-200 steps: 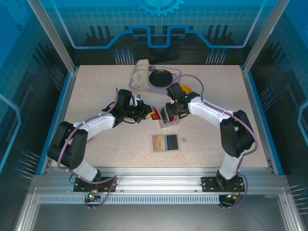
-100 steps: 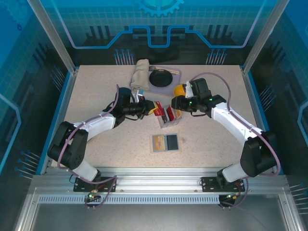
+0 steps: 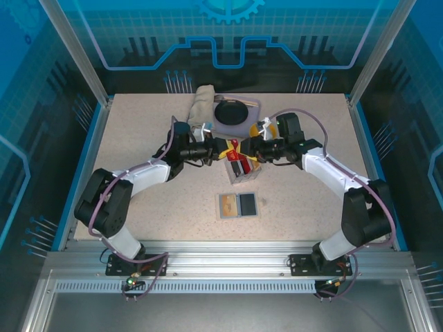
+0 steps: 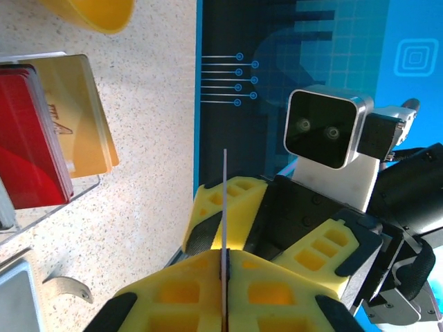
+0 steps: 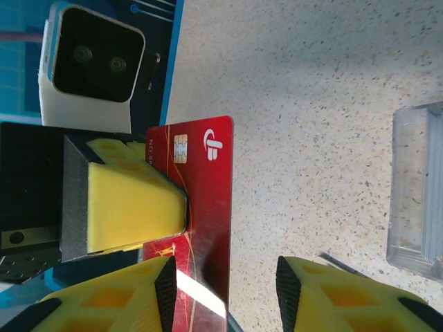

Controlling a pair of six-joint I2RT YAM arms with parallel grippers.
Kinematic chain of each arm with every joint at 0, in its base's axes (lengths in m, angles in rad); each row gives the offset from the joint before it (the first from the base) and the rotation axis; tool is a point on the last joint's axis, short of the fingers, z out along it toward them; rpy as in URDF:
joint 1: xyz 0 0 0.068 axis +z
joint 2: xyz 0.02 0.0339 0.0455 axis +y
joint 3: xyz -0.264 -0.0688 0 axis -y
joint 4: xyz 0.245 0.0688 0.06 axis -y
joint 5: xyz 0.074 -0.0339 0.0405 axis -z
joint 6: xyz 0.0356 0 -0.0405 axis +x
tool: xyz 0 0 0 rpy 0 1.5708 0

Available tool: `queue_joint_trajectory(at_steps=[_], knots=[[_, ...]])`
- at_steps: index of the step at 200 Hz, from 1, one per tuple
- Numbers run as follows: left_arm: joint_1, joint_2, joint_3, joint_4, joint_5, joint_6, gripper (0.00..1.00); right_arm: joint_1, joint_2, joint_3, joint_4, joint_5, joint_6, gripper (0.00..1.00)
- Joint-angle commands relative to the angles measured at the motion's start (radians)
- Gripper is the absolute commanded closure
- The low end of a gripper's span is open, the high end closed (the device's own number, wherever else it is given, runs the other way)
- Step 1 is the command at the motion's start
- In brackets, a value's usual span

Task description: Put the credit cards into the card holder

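Note:
My left gripper [image 3: 223, 147] is shut on a red credit card [image 3: 235, 145], held in the air above the small box of cards. In the left wrist view that card [image 4: 225, 200] shows edge-on as a thin line between the closed pads. My right gripper [image 3: 250, 149] faces it, open, its fingers [image 5: 166, 294] on either side of the red card [image 5: 204, 187], whose near edge lies by the left pad. The card holder [image 3: 239, 205] lies open and flat on the table nearer the arms, tan on one half and grey-blue on the other.
A clear open box [image 3: 242, 170] holds upright red [image 4: 31, 138] and gold [image 4: 79, 111] cards just below the grippers. A yellow bowl [image 3: 267, 127], a black dish [image 3: 232, 112] and a folded beige cloth [image 3: 201, 107] sit behind them.
My left gripper has carried the red card up and to the right, away from the box. My right arm pulled back to the right, then swung in so its open fingers straddle the card.

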Motion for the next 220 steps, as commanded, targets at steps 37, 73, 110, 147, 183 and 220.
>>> queue_joint_trajectory(at_steps=[37,73,110,147,183,220], knots=[[-0.018,0.038,0.054,0.091,0.067,-0.044,0.91,-0.018,0.032,0.007,0.087,-0.104,0.048,0.71],[-0.018,0.031,0.05,0.067,0.069,-0.026,0.89,-0.038,0.02,0.002,0.031,-0.089,0.012,0.8],[-0.017,0.015,0.05,-0.024,0.074,0.03,0.84,-0.052,-0.003,-0.007,-0.003,-0.098,-0.022,0.91],[-0.017,-0.028,0.057,-0.303,0.012,0.175,0.59,-0.053,-0.051,-0.015,-0.11,-0.025,-0.081,0.96],[-0.022,-0.111,-0.001,-0.621,-0.168,0.332,0.45,0.015,-0.137,-0.041,-0.34,0.323,-0.17,0.95],[-0.083,-0.172,-0.076,-0.792,-0.327,0.417,0.41,0.203,-0.19,-0.139,-0.417,0.667,-0.118,0.95]])
